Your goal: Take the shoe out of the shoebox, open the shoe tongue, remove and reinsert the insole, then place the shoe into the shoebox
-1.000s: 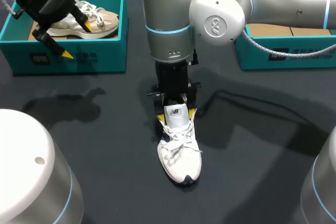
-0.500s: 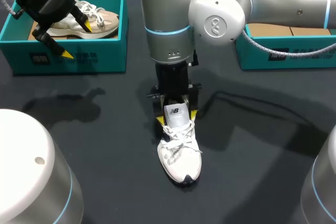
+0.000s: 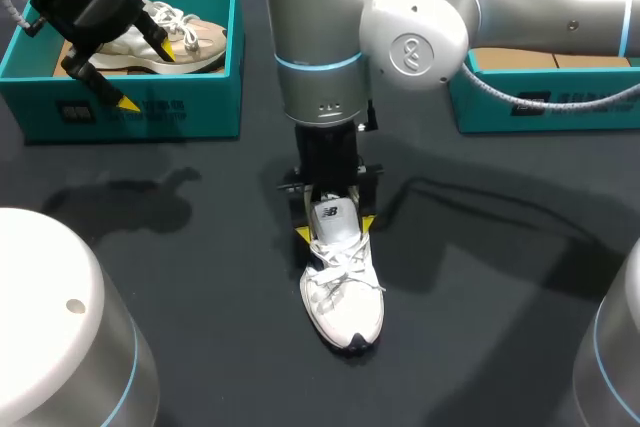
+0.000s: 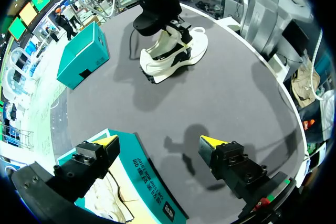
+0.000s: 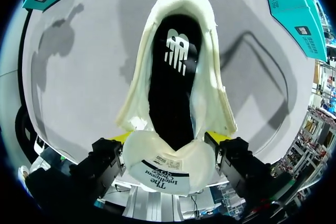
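Shoe (image 3: 342, 297): white sneaker, table centre, toe toward robot-side edge, out of box. Right gripper (image 3: 335, 228) at its opening, open around tongue (image 3: 333, 219). Left gripper (image 3: 146, 77) spread, empty, over shoebox (image 3: 160, 112) at far-left corner; beige sneaker (image 3: 190, 39) inside. Second box (image 3: 520, 112) far right.

Left wrist: fingertips (image 4: 210, 141) wide apart, nothing between; white sneaker well ahead.

Right wrist: tongue touched from both sides; insole (image 5: 170, 93) visible. Probably light, soft upper, floppy tongue; grip collar. Laces (image 3: 340, 269) may snag.

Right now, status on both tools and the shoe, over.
Left tool open, above the teal shoebox. Right tool open around the tongue of the white shoe, out on the table. Nothing in the way.
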